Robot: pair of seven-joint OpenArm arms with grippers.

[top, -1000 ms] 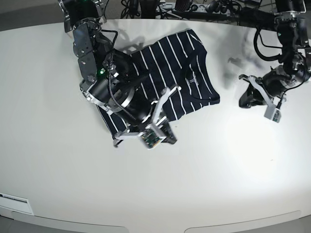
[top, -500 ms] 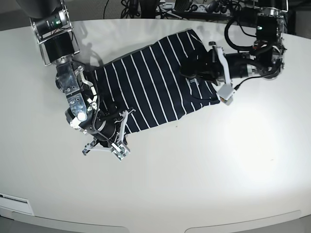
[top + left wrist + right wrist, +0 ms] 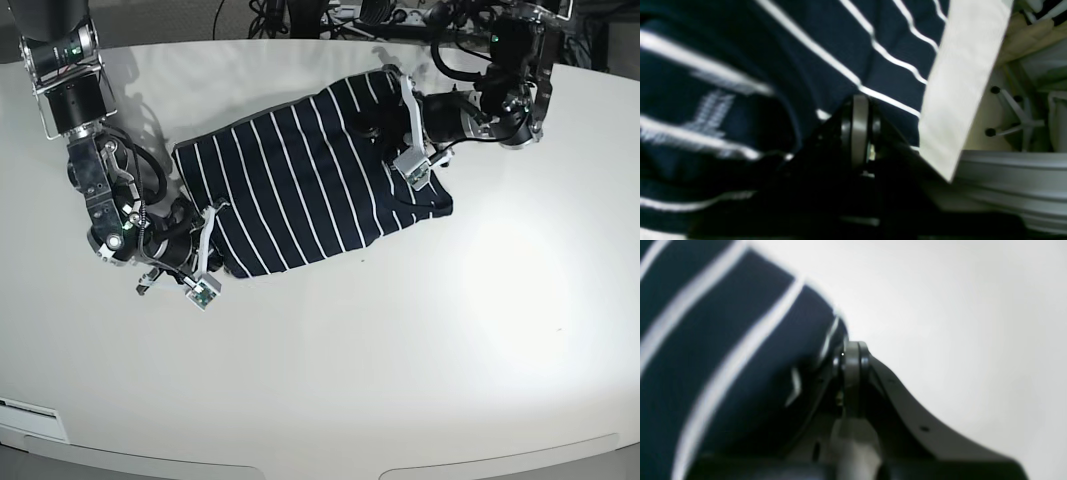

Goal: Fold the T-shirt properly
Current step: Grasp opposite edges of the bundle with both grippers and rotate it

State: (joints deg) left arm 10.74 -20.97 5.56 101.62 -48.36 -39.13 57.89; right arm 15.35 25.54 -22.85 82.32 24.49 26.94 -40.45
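Note:
The T-shirt (image 3: 300, 185), dark navy with thin white stripes, lies spread on the white table (image 3: 420, 340). My left gripper (image 3: 374, 128) is at its neck end; in the left wrist view the gripper (image 3: 858, 123) has its jaws together in the cloth, close to the blurred neck label (image 3: 708, 113). My right gripper (image 3: 218, 262) is at the shirt's lower left corner; in the right wrist view the gripper (image 3: 850, 360) is shut on the shirt's (image 3: 716, 350) hem edge, low over the table.
Cables and a power strip (image 3: 370, 14) lie along the table's back edge. In the left wrist view the table edge (image 3: 960, 83) runs past the shirt, with chair legs and clutter (image 3: 1020, 113) beyond. The table's front edge (image 3: 320, 462) curves below.
Both arms have shifted left. The shirt lies almost as before, its left edge now less hidden by the arm. The right gripper has come up to the lower left corner.

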